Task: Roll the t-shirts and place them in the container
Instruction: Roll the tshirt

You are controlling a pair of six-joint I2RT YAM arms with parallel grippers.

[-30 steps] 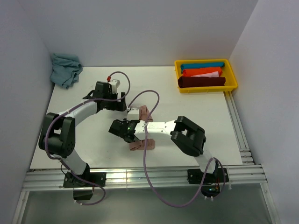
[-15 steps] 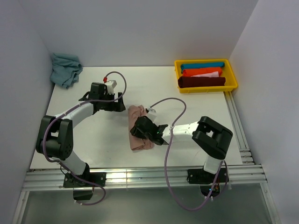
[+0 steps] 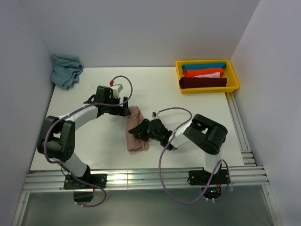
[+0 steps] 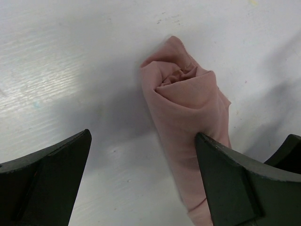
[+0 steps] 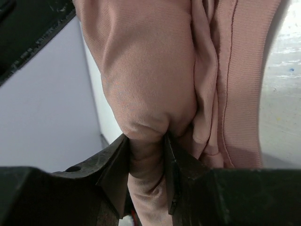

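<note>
With the right gripper [image 5: 146, 150] pinching the rolled pink t-shirt [image 4: 188, 103] and the left gripper [image 4: 141, 183] wide open alongside, clamp through all layers so the roll cannot unwind.

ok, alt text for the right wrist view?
Close-up of the right gripper pinching a bunched fold of the dusty pink t-shirt between its two black fingers. A strip of white table shows along the right edge.
</note>
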